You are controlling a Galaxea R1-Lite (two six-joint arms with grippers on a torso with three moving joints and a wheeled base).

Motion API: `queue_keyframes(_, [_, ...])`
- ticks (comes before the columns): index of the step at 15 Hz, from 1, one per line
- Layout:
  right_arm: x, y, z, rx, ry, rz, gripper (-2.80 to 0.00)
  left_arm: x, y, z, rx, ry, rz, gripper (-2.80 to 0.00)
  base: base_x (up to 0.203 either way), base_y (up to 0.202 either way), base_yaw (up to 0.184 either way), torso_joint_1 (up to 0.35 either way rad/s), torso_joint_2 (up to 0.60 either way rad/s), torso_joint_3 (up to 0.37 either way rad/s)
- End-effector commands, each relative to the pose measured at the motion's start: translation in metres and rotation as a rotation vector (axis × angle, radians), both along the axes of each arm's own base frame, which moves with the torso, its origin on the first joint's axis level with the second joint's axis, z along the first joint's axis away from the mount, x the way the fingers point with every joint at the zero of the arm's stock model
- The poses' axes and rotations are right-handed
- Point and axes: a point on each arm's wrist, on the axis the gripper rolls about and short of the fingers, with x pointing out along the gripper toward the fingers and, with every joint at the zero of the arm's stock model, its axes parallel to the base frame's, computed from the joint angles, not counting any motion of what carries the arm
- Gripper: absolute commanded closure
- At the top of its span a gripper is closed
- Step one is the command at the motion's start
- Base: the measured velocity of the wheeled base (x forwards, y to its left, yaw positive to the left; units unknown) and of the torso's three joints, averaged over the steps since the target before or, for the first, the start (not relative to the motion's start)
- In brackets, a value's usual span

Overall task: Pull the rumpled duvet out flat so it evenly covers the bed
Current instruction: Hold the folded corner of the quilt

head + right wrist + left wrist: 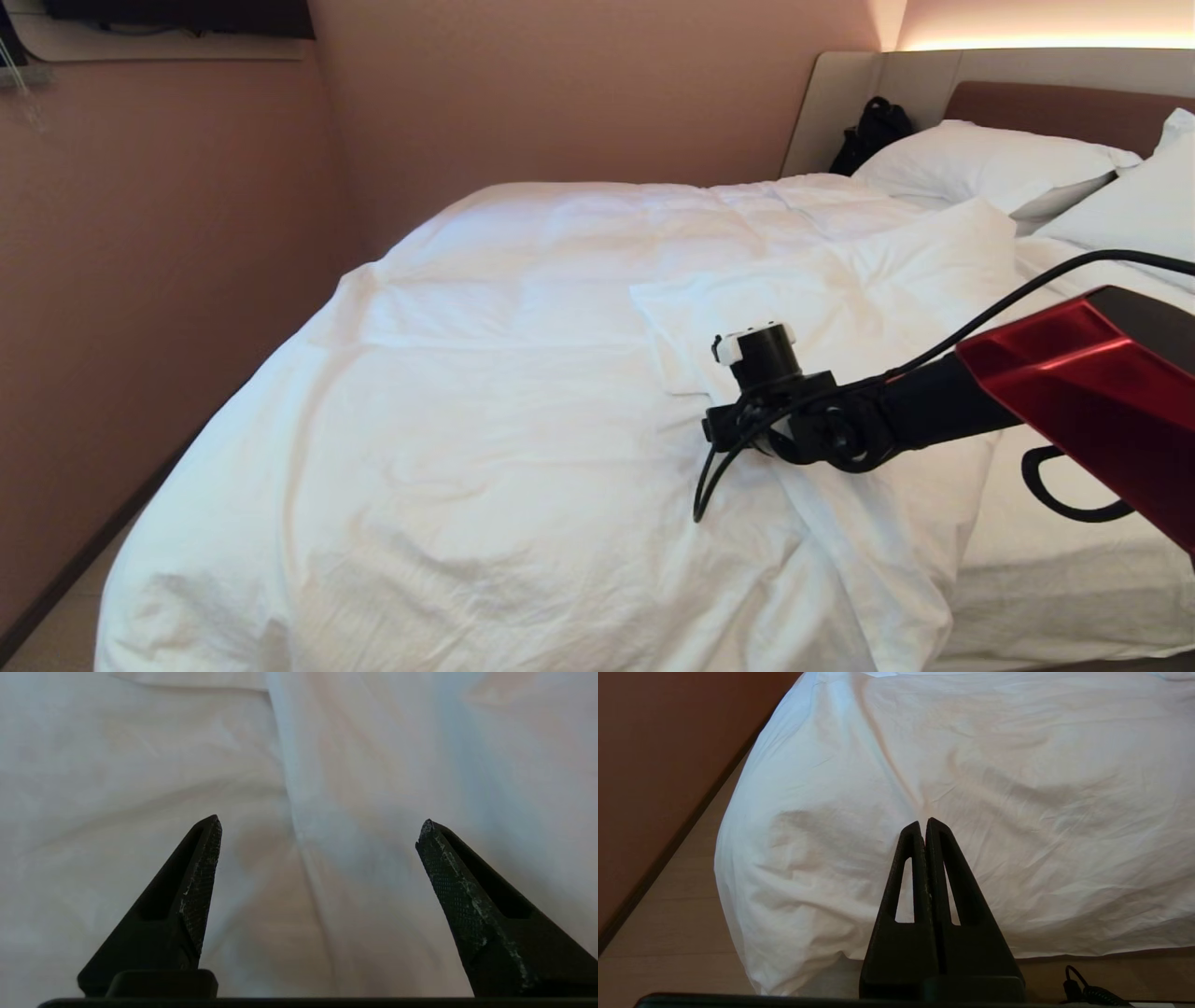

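We see the duvet [485, 411] spread over most of the bed [1055, 569], but a folded-back flap [840, 289] lies doubled near the pillows [990, 163], leaving sheet bare on the robot's right. Our right hand [317, 858] hovers over a ridge in the cloth with its fingers wide and holding nothing. Our left hand [924, 830] is pressed together and empty, parked off the foot corner. The risk: pinching only the cover's top layer, or dragging the whole duvet askew. In the head view the arm hides the right hand's fingers, and the bed's right edge is cut off.
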Motion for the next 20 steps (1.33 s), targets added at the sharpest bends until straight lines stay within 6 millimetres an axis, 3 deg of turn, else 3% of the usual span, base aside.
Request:
queue_keyframes(1, [0.003, 0.003, -0.009, -0.030, -0.005, -0.027, -2.80, 0.000, 0.000, 0.000, 0.000, 0.000, 0.000, 0.00, 0.000, 0.000, 0.000, 0.000, 0.00, 0.000])
queue_keyframes(20, [0.020, 0.003, -0.022, -0.160, -0.050, -0.162, -2.80, 0.000, 0.000, 0.000, 0.000, 0.000, 0.000, 0.00, 0.000, 0.000, 0.000, 0.000, 0.00, 0.000])
